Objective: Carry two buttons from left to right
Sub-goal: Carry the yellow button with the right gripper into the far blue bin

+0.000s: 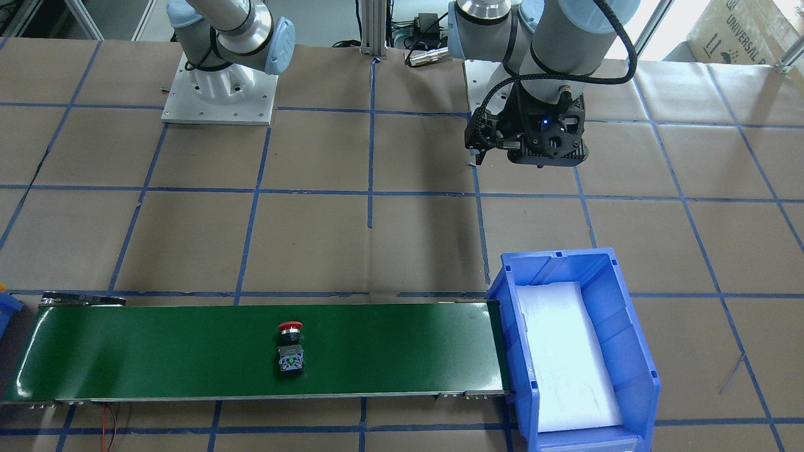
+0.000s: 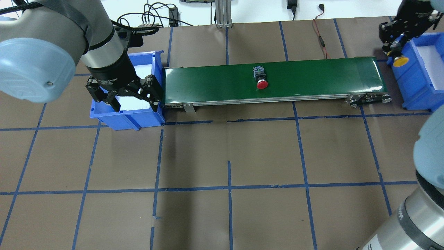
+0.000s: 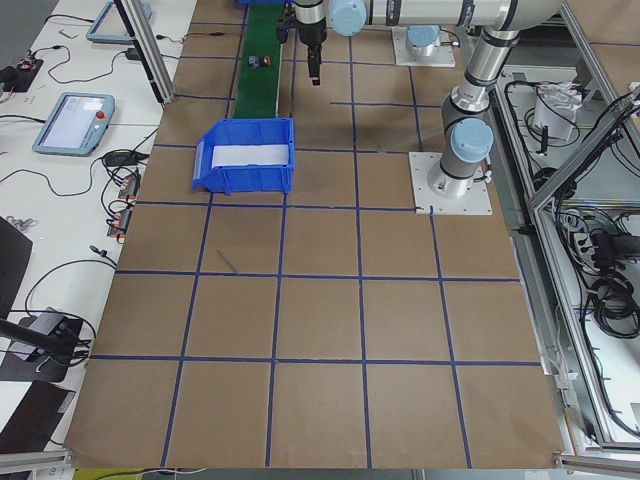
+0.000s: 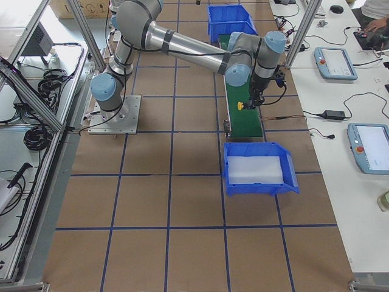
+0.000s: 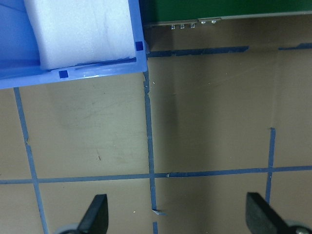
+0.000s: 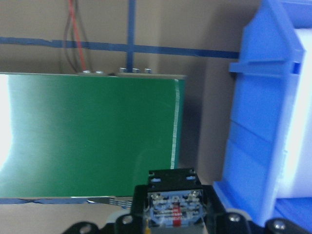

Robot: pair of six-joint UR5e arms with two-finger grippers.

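**Step in hand.** The right claw [image 2: 397,53] is clenched on the yellow button [image 2: 402,61]. The right wrist view shows its jaws pinching the grey contact-block base. The button hangs above the far-right end of the green conveyor belt [image 2: 312,78], just beside the near wall of the right bin [image 2: 416,90] and not yet over its interior. The first delivery is judged under way and unfinished. The red button [image 2: 261,79] lies on its side about midway along the belt, cap toward the robot, touched by neither claw.

**Next move.** The right claw should travel further right, clear the bin wall, come over the foam and release. It can then return to the belt for the red button.

**Left arm.** The left claw [image 2: 135,103] is released, jaws spread wide and holding nothing. It hangs over the worktop near the left bin [image 2: 104,116].

**Containers.** The left bin holds only a white foam pad [image 1: 565,358]. The right bin holds a white foam liner [image 4: 255,169], with no button visible in it. Both bins stand on the paper-covered worktop [image 2: 229,156].
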